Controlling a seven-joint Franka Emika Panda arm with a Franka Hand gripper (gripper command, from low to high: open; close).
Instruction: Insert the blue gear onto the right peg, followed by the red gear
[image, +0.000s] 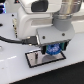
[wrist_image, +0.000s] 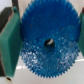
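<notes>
The fingers (wrist_image: 11, 41) pinch the blue gear (wrist_image: 47, 42) by its rim, just above the grey plate (image: 37, 60) on the bench (image: 15, 70).

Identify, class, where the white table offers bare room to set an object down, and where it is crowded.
Bare table lies toward the exterior view's left of the grey plate, and in front of it. Crowded: over the plate, where the gripper holds the blue gear.

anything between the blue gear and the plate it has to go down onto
Nothing visible. The gripper holds the blue gear between its green fingers, just above the grey plate, with no object in the gap. A peg can be made out on the plate in the exterior view, left of the gear.
</notes>
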